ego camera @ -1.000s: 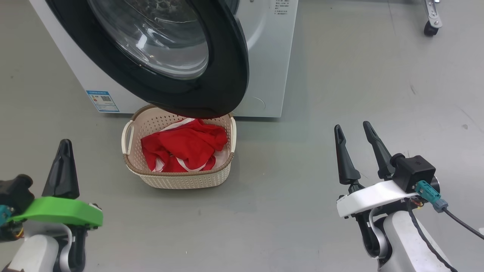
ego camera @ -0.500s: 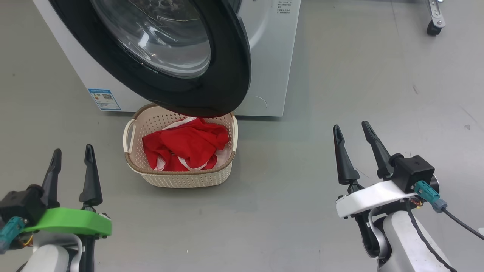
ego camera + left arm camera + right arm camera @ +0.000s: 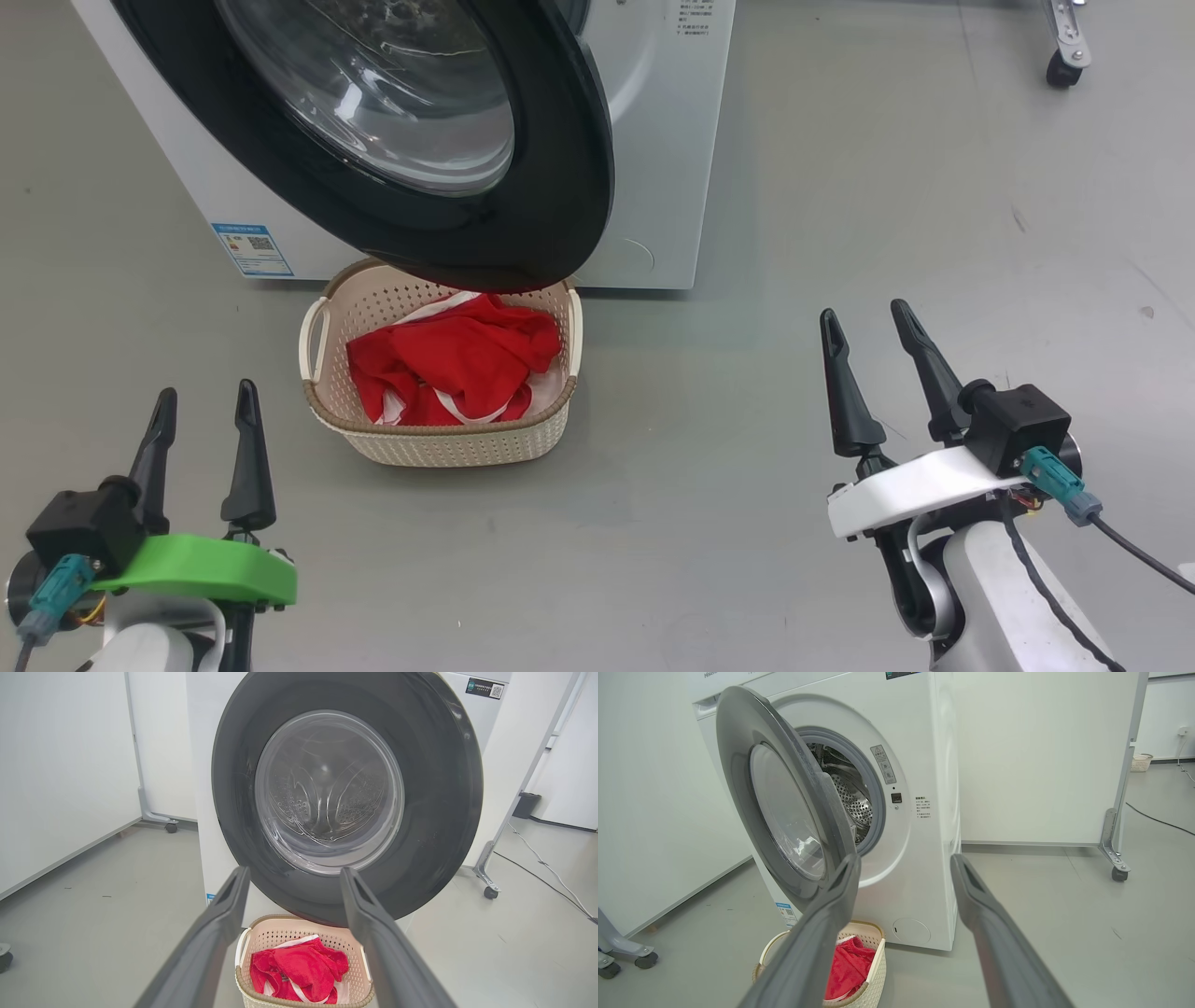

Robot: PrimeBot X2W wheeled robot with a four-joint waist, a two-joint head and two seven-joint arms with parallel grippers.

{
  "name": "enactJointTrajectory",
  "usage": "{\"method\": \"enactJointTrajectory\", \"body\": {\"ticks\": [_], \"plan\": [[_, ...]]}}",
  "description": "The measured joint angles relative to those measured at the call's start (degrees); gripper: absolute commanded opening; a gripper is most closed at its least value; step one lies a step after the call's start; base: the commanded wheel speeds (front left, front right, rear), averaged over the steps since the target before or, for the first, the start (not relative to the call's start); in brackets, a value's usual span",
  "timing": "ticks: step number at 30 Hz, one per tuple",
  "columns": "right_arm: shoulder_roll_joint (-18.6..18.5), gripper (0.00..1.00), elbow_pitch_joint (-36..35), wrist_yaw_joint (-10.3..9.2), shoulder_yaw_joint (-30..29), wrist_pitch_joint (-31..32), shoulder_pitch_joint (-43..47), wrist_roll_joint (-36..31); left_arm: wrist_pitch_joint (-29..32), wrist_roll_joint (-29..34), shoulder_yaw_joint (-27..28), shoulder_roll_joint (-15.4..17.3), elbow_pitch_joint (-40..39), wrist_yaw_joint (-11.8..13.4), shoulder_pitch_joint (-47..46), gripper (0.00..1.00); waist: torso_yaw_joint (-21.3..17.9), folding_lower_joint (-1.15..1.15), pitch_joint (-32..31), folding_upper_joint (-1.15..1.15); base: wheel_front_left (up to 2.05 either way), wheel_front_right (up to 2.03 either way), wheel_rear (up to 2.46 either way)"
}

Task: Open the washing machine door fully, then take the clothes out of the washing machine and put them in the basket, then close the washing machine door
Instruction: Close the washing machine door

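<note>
The washing machine door [image 3: 560,168] stands ajar, swung out from the washing machine [image 3: 663,140]. Its black rim overhangs the far edge of the basket [image 3: 448,446], which sits on the grey floor [image 3: 653,560]. The red clothes [image 3: 457,364] lie inside the basket. The left gripper [image 3: 207,390] and right gripper [image 3: 864,313] hover to either side, well apart from it, fingers parted and holding nothing.

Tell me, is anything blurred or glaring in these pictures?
Head view: sharp, with bright glints on the round black-rimmed glass door. Left wrist view: the dark two-fingered left hand looms blurred, while the red clothes in the cream perforated basket look crisp. Right wrist view: the right hand is likewise blurred.
</note>
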Motion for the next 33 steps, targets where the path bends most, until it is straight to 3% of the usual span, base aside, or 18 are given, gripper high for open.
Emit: {"method": "enactJointTrajectory", "body": {"ticks": [33], "plan": [[0.6,1.0,1.2,-0.6,-0.9,0.0,0.0,-0.9,0.0,4.5,1.4,-2.0,0.3,-2.7,1.1,1.0,-1.3,0.0,-0.1,0.0,0.0,0.0,0.0]]}}
